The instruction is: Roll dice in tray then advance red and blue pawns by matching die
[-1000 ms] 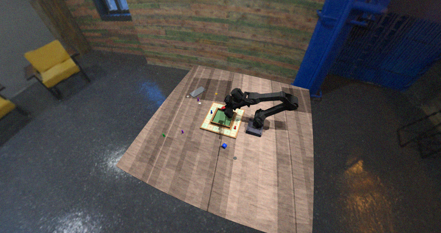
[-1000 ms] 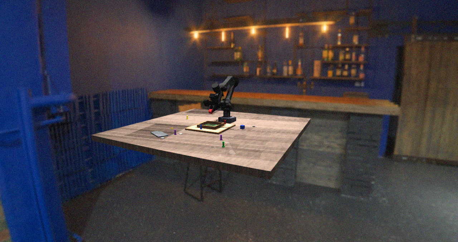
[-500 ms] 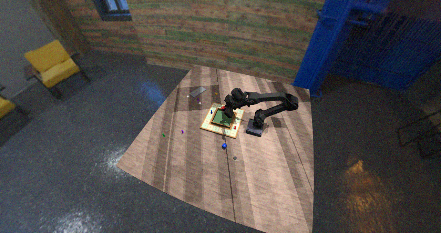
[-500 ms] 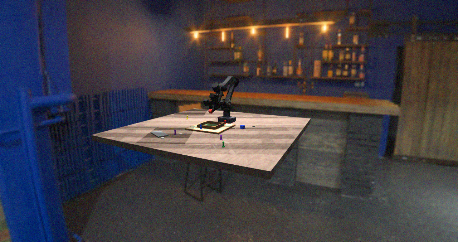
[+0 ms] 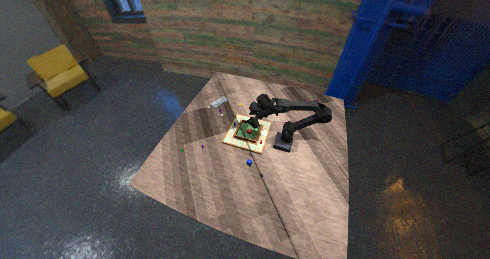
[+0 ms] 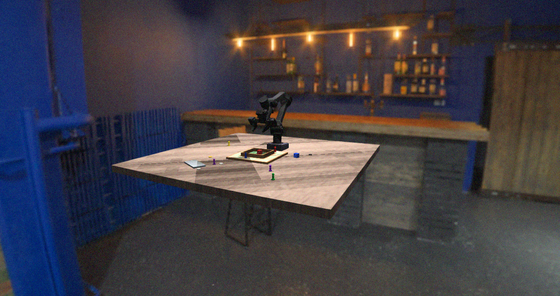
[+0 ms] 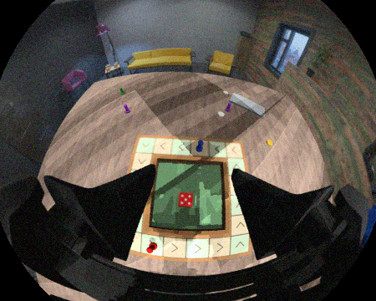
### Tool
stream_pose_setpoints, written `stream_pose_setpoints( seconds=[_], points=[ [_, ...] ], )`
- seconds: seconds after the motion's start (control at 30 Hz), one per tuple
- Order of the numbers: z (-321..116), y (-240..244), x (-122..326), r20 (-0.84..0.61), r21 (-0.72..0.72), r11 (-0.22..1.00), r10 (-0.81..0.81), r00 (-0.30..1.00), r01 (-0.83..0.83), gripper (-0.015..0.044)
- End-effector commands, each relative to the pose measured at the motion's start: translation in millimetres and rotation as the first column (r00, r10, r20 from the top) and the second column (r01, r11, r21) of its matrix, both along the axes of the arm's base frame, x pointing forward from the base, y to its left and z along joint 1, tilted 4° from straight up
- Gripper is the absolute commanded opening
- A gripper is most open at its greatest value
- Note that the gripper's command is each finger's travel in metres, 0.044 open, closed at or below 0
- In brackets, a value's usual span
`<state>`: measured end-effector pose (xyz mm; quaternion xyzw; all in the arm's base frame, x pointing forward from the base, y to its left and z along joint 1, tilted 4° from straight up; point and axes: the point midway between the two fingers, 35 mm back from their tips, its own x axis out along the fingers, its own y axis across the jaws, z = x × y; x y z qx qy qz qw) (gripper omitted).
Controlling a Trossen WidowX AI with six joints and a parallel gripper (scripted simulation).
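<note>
The red die [image 5: 249, 131] [image 6: 259, 151] [image 7: 185, 200] lies inside the green-floored tray [image 5: 245, 139] [image 7: 227, 188], five pips up. My gripper [image 6: 260, 129] [image 7: 195, 171] is open and empty above the tray. The blue die [image 5: 249, 161] [image 6: 296, 155] lies on the table outside the board [image 5: 239, 143] [image 7: 219, 247]; it is not seen in the wrist view. The red pawn [image 5: 261, 141] [image 6: 275, 149] [image 7: 152, 247] stands on the wrist view's bottom row, where arrows point right. The blue pawn [image 5: 235, 124] [image 6: 245, 155] [image 7: 200, 145] stands on the top row, where arrows point left.
Beyond the board are two purple pawns [image 7: 126, 109] [image 7: 228, 107], a green pawn [image 7: 122, 91], a grey plate [image 7: 247, 104], two white discs [image 7: 221, 114] [image 7: 226, 92] and a yellow disc [image 7: 269, 142]. A yellow pawn [image 6: 229, 142] and a dark disc [image 5: 261, 175] are on the table.
</note>
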<state>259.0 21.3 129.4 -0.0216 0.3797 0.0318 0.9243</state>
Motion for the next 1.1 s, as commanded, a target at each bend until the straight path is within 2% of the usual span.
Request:
stream_pose_setpoints(
  seconds=[0.0, 0.07, 0.27, 0.6, 0.67, 0.7, 0.73, 0.8, 0.93, 1.07],
  points=[
    [11, -1, -1, 0.005, -0.001, 1.0, -0.008, 1.0, 0.008, 0.044],
    [9, -1, 1, -0.03, -0.005, 1.0, -0.009, 1.0, 0.008, 0.044],
    [-9, -1, 10, -0.33, -0.03, 1.0, -0.017, 0.944, 0.007, 0.044],
    [-39, -1, 19, -0.722, -0.061, 0.998, -0.042, 0.691, -0.003, 0.044],
    [-41, -1, 20, -0.741, -0.063, 0.998, -0.044, 0.67, -0.004, 0.044],
    [-35, -2, 19, -0.672, -0.064, 0.998, -0.039, 0.74, -0.005, 0.044],
    [-35, -2, 19, -0.672, -0.064, 0.998, -0.039, 0.74, -0.005, 0.044],
    [-37, 8, 19, -0.674, -0.059, 0.998, -0.045, 0.737, 0.006, 0.0387],
    [-45, 63, 14, -0.69, -0.039, 0.997, -0.08, 0.719, 0.074, 0.0283],
    [-54, 119, -3, -0.71, -0.03, 0.989, -0.123, 0.693, 0.145, 0.0275]
  ],
)
